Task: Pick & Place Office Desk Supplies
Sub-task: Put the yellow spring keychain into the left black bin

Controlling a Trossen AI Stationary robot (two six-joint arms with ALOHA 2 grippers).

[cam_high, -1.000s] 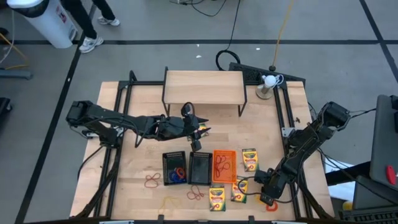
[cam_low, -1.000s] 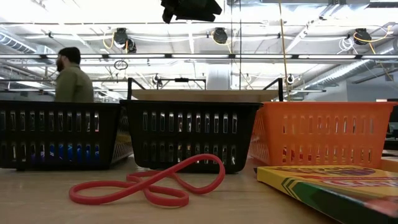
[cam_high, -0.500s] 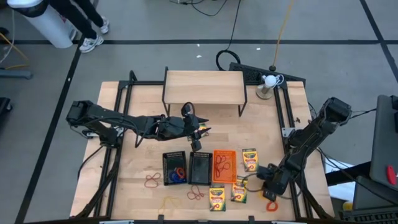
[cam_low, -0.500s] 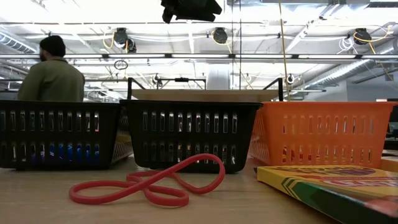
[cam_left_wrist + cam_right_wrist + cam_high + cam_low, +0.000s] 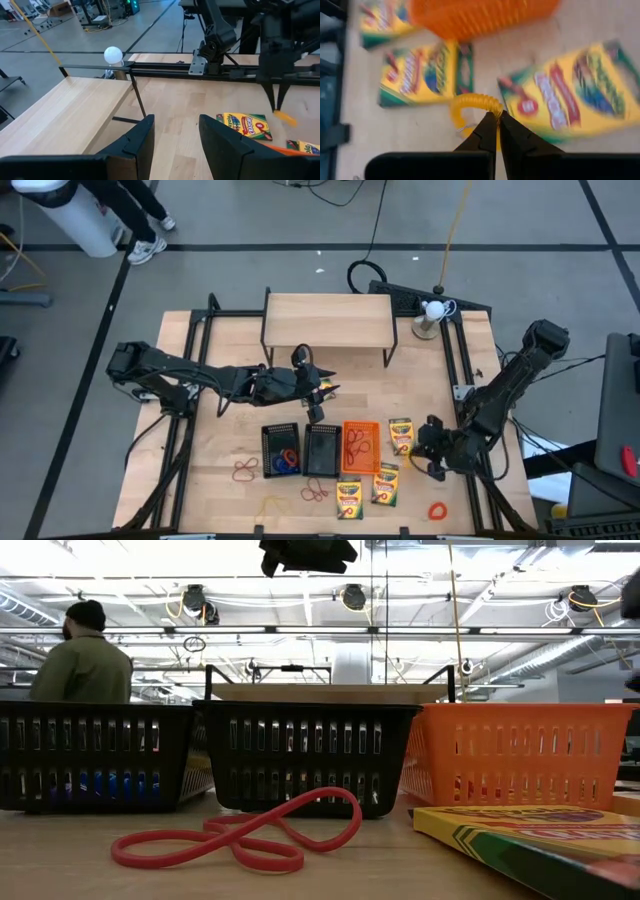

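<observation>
The right gripper hangs above the table's right front area, its two dark fingers pinched together on a thin yellow-orange rubber band, which loops out from the fingertips. Below the held band lie three yellow-and-green crayon boxes: one just beside the gripper toward the table's middle, and two more nearer the front edge. Just past these boxes, farther from the right gripper, sits the orange mesh tray with rubber bands in it, then two black mesh trays side by side; the farther one holds red and blue bands. Another orange band lies on the table in front of the right gripper. Red bands lie well away, near the front left.

The left gripper hovers above the table's centre, behind the black trays, its fingers partly apart and holding nothing, beside the wooden shelf.
</observation>
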